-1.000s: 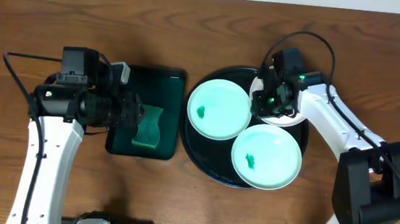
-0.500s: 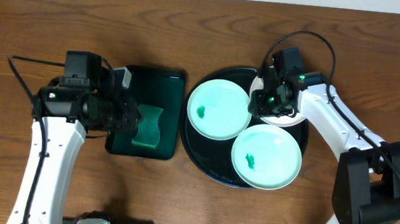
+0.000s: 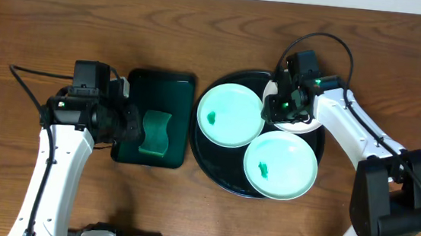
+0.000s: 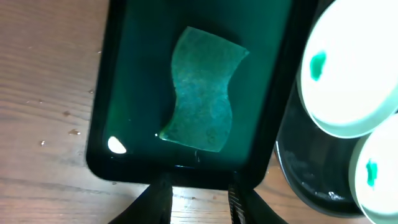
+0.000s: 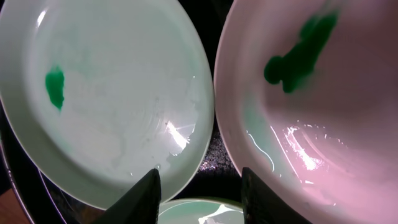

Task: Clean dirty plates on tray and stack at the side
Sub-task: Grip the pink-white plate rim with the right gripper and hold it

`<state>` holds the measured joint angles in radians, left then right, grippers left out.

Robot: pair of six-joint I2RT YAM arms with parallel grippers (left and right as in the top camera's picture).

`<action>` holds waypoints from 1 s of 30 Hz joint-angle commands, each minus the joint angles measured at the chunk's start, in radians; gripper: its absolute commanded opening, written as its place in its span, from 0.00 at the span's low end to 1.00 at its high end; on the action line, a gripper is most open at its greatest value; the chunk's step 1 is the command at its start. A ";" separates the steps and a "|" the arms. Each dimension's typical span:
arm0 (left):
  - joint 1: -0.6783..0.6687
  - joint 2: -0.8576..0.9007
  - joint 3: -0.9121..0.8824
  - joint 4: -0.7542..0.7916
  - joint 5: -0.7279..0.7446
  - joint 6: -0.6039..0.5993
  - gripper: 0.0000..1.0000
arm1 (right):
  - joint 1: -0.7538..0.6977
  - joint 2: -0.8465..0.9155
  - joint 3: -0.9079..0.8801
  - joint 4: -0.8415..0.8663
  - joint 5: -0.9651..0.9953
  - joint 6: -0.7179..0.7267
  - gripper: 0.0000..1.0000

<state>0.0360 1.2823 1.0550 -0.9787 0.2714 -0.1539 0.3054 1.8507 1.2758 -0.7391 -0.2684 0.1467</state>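
On the round black tray (image 3: 212,164) lie two mint plates, one at the left (image 3: 230,116) and one at the front (image 3: 280,165), each with a green smear. A white plate (image 3: 303,124) with a green smear (image 5: 298,59) sits at the back right, partly under my right gripper (image 3: 276,107). That gripper (image 5: 202,199) is open, hovering over the gap between the left mint plate (image 5: 112,93) and the white plate (image 5: 323,124), holding nothing. My left gripper (image 3: 133,124) (image 4: 199,198) is open and narrow at the left edge of the green tray (image 4: 137,62), short of the sponge (image 4: 202,90).
The dark green rectangular tray (image 3: 140,89) with the green sponge (image 3: 156,132) lies left of the black tray, nearly touching it. A small puddle (image 4: 116,145) shines in its corner. Bare wooden table (image 3: 203,26) surrounds both trays.
My left arm has shifted slightly right and its jaws have narrowed. My right gripper has opened a little wider over the plates; the plates have not moved.
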 commanded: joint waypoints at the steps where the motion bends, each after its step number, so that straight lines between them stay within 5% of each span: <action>1: -0.003 0.005 -0.011 0.002 -0.034 -0.024 0.32 | 0.015 0.001 -0.003 -0.001 0.010 0.018 0.39; 21: -0.003 0.005 -0.011 0.002 -0.033 -0.024 0.32 | 0.025 0.001 -0.047 0.065 0.066 0.127 0.37; 30: -0.003 0.005 -0.011 0.002 -0.033 -0.025 0.32 | 0.045 0.001 -0.047 0.047 0.066 0.190 0.27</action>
<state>0.0360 1.2823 1.0550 -0.9760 0.2550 -0.1619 0.3363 1.8507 1.2354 -0.6872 -0.2127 0.2962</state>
